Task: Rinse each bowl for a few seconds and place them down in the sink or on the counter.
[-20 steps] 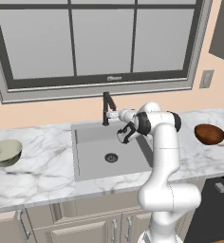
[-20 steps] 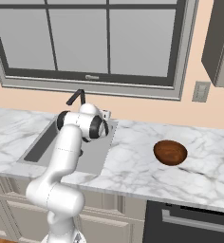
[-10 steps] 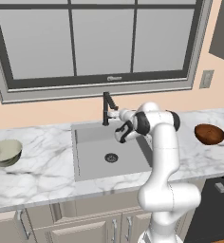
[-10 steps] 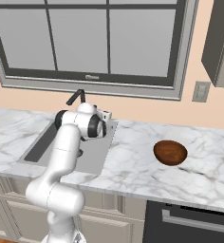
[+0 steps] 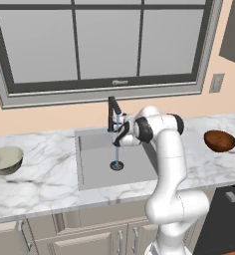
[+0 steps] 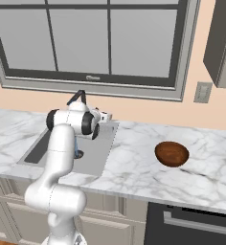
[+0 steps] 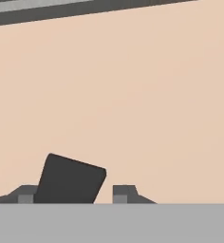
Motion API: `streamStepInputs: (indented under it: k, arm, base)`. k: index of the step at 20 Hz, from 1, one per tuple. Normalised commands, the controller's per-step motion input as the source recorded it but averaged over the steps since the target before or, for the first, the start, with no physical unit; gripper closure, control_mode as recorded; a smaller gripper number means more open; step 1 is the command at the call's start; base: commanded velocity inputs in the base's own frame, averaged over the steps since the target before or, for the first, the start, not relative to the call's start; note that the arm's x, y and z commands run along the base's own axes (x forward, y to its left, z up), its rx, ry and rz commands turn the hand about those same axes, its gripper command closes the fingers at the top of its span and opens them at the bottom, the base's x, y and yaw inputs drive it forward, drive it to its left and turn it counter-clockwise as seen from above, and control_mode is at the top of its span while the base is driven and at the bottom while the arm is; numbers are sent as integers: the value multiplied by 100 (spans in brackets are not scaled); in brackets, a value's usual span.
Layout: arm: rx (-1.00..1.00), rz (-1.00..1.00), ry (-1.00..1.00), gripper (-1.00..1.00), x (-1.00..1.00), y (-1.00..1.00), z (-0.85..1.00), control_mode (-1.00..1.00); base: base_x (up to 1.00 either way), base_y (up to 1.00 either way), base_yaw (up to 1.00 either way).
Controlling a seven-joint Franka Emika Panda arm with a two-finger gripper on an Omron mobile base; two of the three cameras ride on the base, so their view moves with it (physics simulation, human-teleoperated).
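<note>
Two bowls [image 5: 6, 159] [image 5: 219, 141] apart on counter [image 5: 45, 182].

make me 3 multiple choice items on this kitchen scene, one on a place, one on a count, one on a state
1. Where does the dark reddish-brown bowl sit?
A. in the sink
B. on the counter right of the sink
C. between the fingers

2. How many bowls are on the counter?
A. one
B. two
C. three

3. What is the faucet doing?
A. running water
B. dry
C. lying broken off in the basin

Answers:
1. B, the left base view shows it on the marble to the right of the sink.
2. B, the brown one at the right and the pale greenish bowl at the left.
3. A, a thin blue stream falls from the spout to the drain.
</note>
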Motion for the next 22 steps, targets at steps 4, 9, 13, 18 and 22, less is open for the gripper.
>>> streamStepInputs:
  k: [4,9,13,18,22]
  arm:
    - [14,-13,2,100,0,-93,-13,-100]
    - [25,0,-1,100,-2,-90,22,-100]
    - [29,2,0,100,-4,-68,55,-100]
    - [25,1,1,100,-3,-51,72,-100]
    - [22,0,1,100,0,-48,77,-100]
  base:
    - [0,0,0]
    - [0,0,0]
    - [0,0,0]
    - [0,0,0]
    - [0,0,0]
